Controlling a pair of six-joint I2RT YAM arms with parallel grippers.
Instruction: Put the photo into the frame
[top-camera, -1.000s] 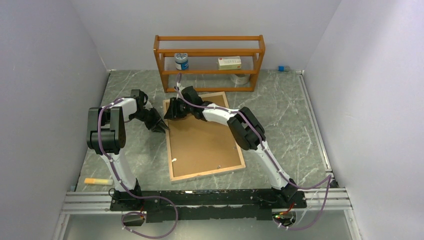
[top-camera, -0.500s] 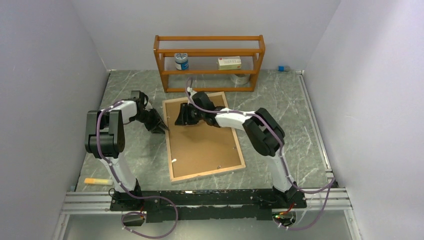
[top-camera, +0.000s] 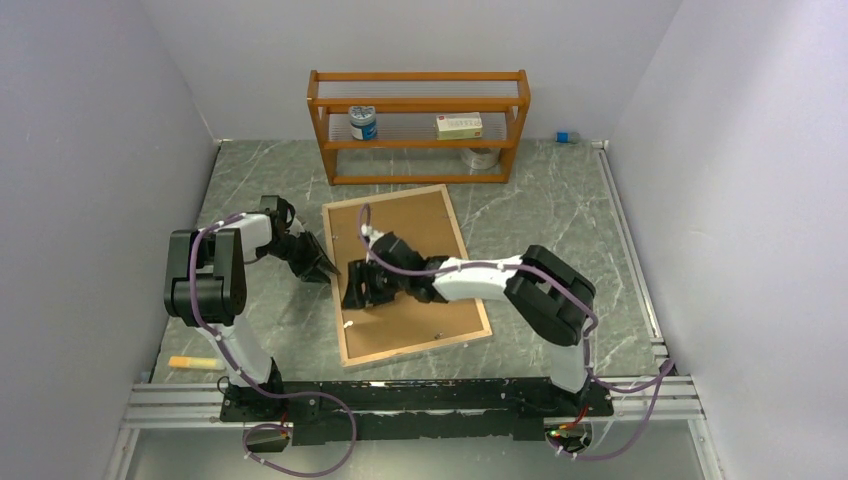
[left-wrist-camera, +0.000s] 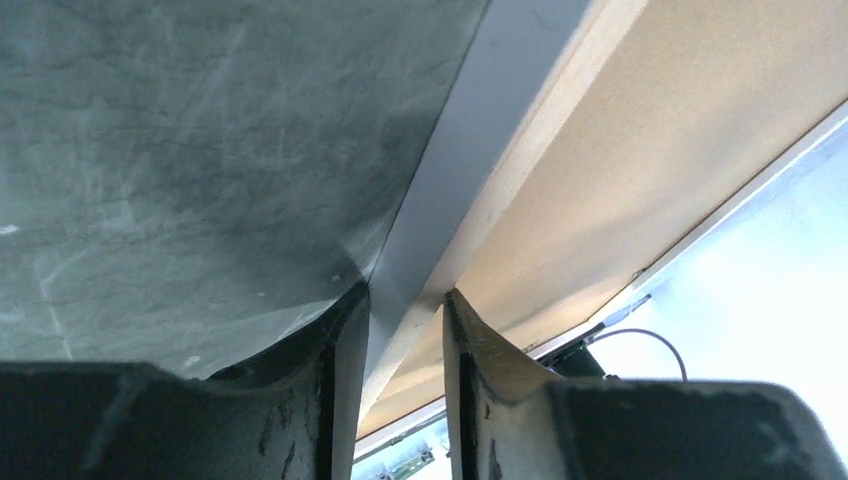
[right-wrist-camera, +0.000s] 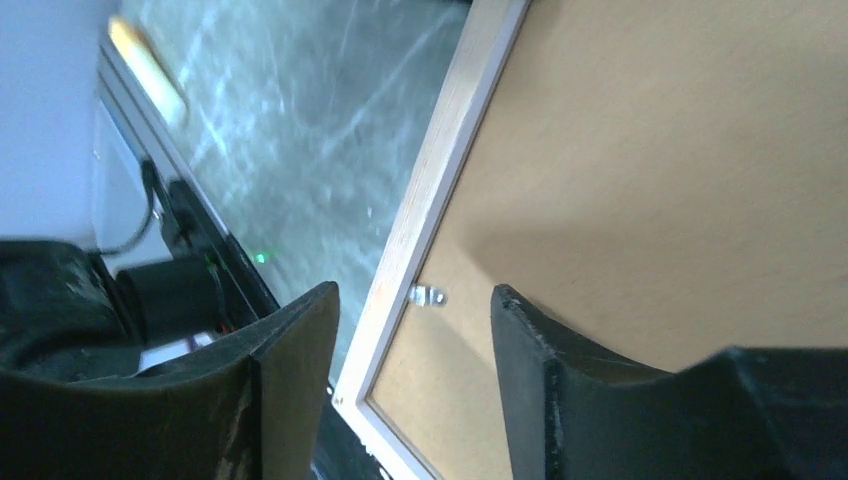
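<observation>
The frame (top-camera: 420, 345) lies back-up in the middle of the desk (top-camera: 560, 220), its long axis running near to far, the far end leaning slightly left. The left gripper (left-wrist-camera: 400, 300) straddles its left rim, partly open; whether it pinches, I cannot tell. The right gripper (top-camera: 358, 290) hovers over the same rim farther toward the near end, jaws apart and empty

The top camera, high behind the near edge, looks down over the whole grey-green marbled surface (top-camera: 560, 215) to the orange wooden shelf rack (top-camera: 420, 125) at the far wall. The left wrist camera sits low and very close, sighting between its own dark jaws along the left rim of the large thin rectangular frame with light wood back rim (left-wrist-camera: 470, 170). The right wrist camera, also close, looks down on that same rim, which all three views share.
</observation>
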